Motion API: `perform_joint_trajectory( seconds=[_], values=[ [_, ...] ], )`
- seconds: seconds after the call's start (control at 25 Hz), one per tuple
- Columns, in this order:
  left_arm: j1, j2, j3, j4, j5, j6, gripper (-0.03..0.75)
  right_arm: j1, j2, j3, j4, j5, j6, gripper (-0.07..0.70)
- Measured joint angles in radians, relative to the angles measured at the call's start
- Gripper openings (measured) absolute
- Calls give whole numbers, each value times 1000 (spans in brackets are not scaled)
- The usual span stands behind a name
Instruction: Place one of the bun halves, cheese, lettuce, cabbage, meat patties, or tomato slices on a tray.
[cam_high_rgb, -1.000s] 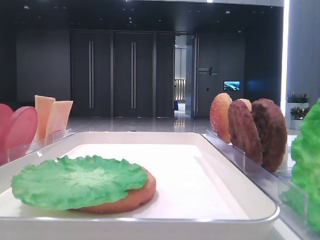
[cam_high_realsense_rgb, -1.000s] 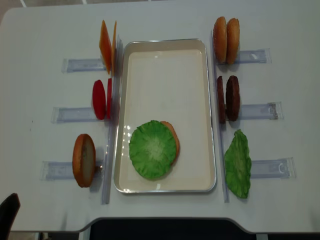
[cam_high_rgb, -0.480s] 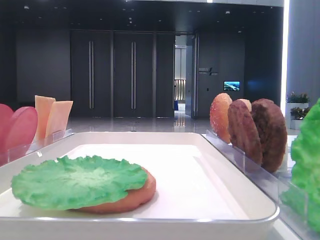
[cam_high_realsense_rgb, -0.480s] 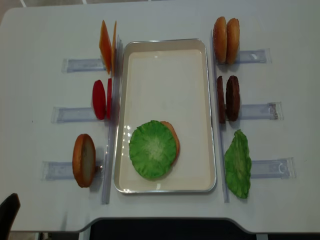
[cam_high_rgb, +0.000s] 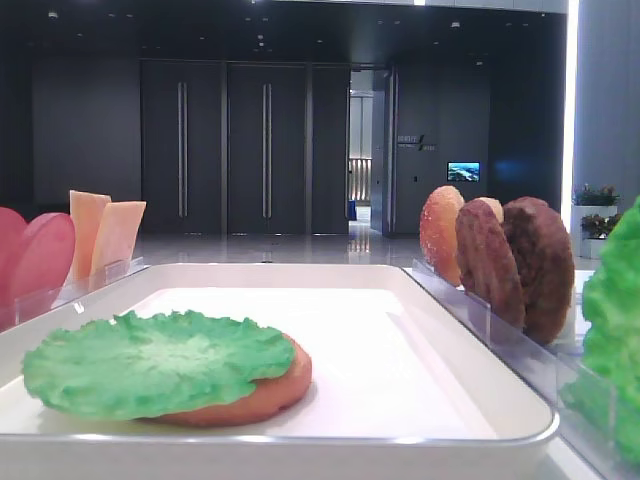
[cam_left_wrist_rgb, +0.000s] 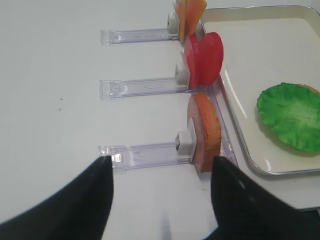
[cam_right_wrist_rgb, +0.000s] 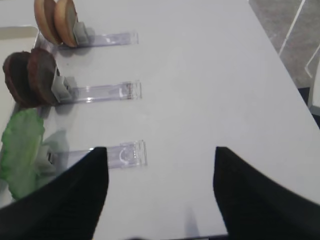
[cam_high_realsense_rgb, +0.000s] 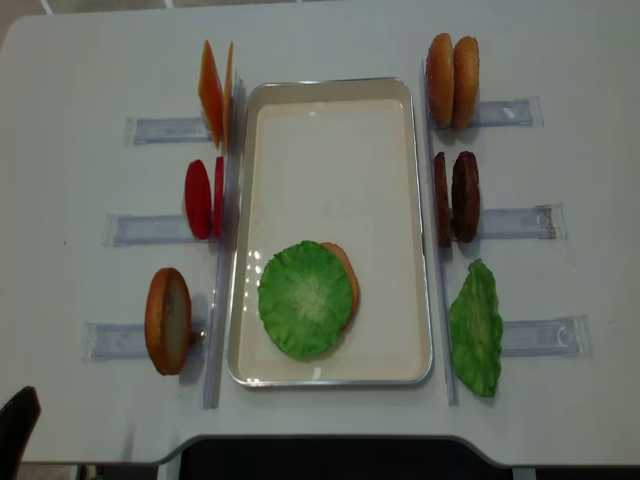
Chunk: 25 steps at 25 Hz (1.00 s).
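- Both grippers hang open and hold nothing: the right gripper (cam_right_wrist_rgb: 160, 200) shows its two dark fingers spread wide above bare desk (cam_right_wrist_rgb: 210, 90), and the left gripper (cam_left_wrist_rgb: 161, 205) is spread the same way over the near left of the desk.
- On the white tray (cam_high_realsense_rgb: 330, 110) in the middle of the desk, a lettuce leaf (cam_high_realsense_rgb: 305, 298) lies flat on a bun half (cam_high_realsense_rgb: 345, 275), near the tray's front end; the bun's edge shows past the leaf on its right.
- Left of the tray, in clear plastic holders (cam_high_realsense_rgb: 150, 229), stand on edge: two cheese slices (cam_high_realsense_rgb: 212, 92) at the back, two tomato slices (cam_high_realsense_rgb: 200, 198) in the middle, and one bun half (cam_high_realsense_rgb: 167, 320) at the front with its pale face turned toward the tray.
- Right of the tray stand two bun halves (cam_high_realsense_rgb: 452, 80) at the back, two meat patties (cam_high_realsense_rgb: 456, 197) in the middle, and a second lettuce leaf (cam_high_realsense_rgb: 476, 328) at the front, leaning.
- Behind the desk the low view shows dark double doors (cam_high_rgb: 225, 148) and a small lit screen (cam_high_rgb: 463, 171); pale lettering on the wall above it is too small to read.
- No brand or label can be read on the tray, holders or food pieces.
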Motion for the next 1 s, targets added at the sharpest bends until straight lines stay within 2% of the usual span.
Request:
perform_joint_trajectory(
  seconds=[0.32,0.48,0.6,0.76,1.0],
  values=[
    [0,0,0,0,0,0,471,0,0,27,0,-2,-42,437],
    [0,0,0,0,0,0,471,0,0,29,0,-26,-49,437],
    [0,0,0,0,0,0,471,0,0,58,0,-69,-50,437],
    [0,0,0,0,0,0,471,1,0,65,0,-80,-52,436],
    [0,0,0,0,0,0,471,55,0,65,0,-87,-52,417]
  ],
)
